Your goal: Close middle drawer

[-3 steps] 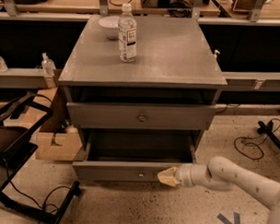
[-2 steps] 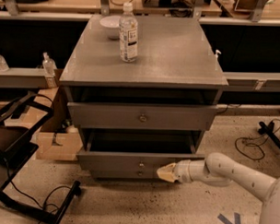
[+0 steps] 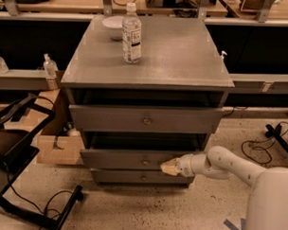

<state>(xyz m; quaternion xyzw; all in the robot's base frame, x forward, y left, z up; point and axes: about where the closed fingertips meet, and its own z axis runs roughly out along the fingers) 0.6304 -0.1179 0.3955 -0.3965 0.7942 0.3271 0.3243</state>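
The grey cabinet (image 3: 184, 56) has three drawers. The middle drawer (image 3: 118, 159) has a flat grey front with a small brass knob (image 3: 145, 161). It sticks out only slightly, with a dark gap above it. My gripper (image 3: 167, 167) reaches in from the right on a white arm (image 3: 227, 165). Its tan fingertips are together and press against the middle drawer's front, just right of the knob. It holds nothing.
The top drawer (image 3: 106, 118) stands a little open; the bottom drawer (image 3: 123, 177) is in. A water bottle (image 3: 131, 35) and a white bowl (image 3: 112, 27) sit on the cabinet. A cardboard box (image 3: 57, 149) and a black stand (image 3: 10, 150) are on the left, and cables (image 3: 264, 144) lie on the right.
The middle drawer has slid back from well pulled out to partly open. My gripper has followed it inward and to the left, staying against its front.
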